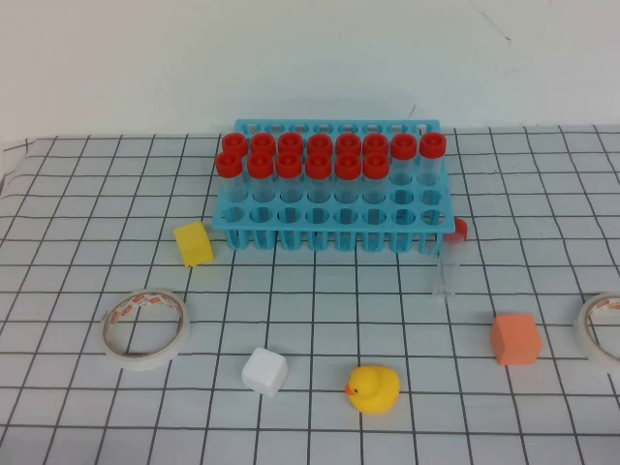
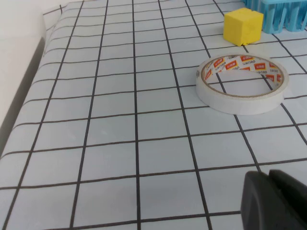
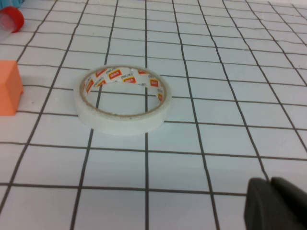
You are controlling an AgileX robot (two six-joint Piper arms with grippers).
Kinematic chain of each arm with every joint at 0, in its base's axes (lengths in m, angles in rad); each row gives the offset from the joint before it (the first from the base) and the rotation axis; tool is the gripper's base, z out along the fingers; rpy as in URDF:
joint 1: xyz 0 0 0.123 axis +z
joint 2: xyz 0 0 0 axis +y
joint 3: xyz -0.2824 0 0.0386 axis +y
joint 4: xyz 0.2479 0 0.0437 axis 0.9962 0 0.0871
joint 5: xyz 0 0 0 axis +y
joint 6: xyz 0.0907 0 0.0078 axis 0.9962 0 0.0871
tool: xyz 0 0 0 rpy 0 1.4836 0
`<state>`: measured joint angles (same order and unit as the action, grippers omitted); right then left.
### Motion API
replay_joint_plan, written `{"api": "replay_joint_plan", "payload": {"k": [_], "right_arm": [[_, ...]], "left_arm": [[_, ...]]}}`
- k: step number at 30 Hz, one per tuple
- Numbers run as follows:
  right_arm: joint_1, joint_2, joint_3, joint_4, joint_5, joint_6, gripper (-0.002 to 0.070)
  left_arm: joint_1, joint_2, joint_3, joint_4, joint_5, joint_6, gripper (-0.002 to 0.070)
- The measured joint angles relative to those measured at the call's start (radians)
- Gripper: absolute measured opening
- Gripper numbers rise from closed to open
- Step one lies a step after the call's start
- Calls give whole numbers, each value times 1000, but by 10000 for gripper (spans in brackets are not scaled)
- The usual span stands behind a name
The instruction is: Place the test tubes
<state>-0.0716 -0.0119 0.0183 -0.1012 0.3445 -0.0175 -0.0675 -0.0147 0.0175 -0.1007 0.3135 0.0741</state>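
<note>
**A:** L gripper?
**B:** L gripper (image 2: 268,186) sits low over the grid table (image 2: 120,143), near-left part. Jaws together, nothing betw. them. The left tape roll (image 2: 242,84) lies flat just ahead of it, w/ the yellow cube (image 2: 243,26) beyond, near the rack's front-left corner.
**A:** R gripper?
**B:** Same. R gripper (image 3: 269,189) is low over the table's near-right part, jaws together, nothing in them. The right tape roll (image 3: 122,98) is ahead of it, and the orange cube (image 3: 8,88) is beside that roll.
**A:** Tubes?
**B:** The blue rack (image 1: 334,218) is at the back, centre. Fourteen red-capped tubes (image 1: 320,155) stand upright in it: eight in one row, six in the row in front. The rack's front rows are open.
**A:** Any loose?
**B:** One. The loose test tube (image 1: 450,262) lies flat on the table by the rack's front-right corner, cap end at the rack, clear end pointing to the robot. Can't tell if the cap touches the rack.
**A:** Other stuff?
**B:** White cube (image 1: 263,371) and yellow duck (image 1: 374,388) near the front, centre, well apart from the rack.
</note>
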Motion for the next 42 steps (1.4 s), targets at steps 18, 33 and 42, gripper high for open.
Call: {"api": "replay_joint_plan", "payload": {"k": [18, 33, 42], "right_arm": [[0, 0, 0, 0, 0, -2, -1], [0, 0, 0, 0, 0, -2, -1], [0, 0, 6, -5, -50, -2, -1]], "left_arm": [[0, 0, 0, 0, 0, 3, -1], [0, 0, 0, 0, 0, 3, -1], [0, 0, 2, 0, -45, 3, -1]]}}
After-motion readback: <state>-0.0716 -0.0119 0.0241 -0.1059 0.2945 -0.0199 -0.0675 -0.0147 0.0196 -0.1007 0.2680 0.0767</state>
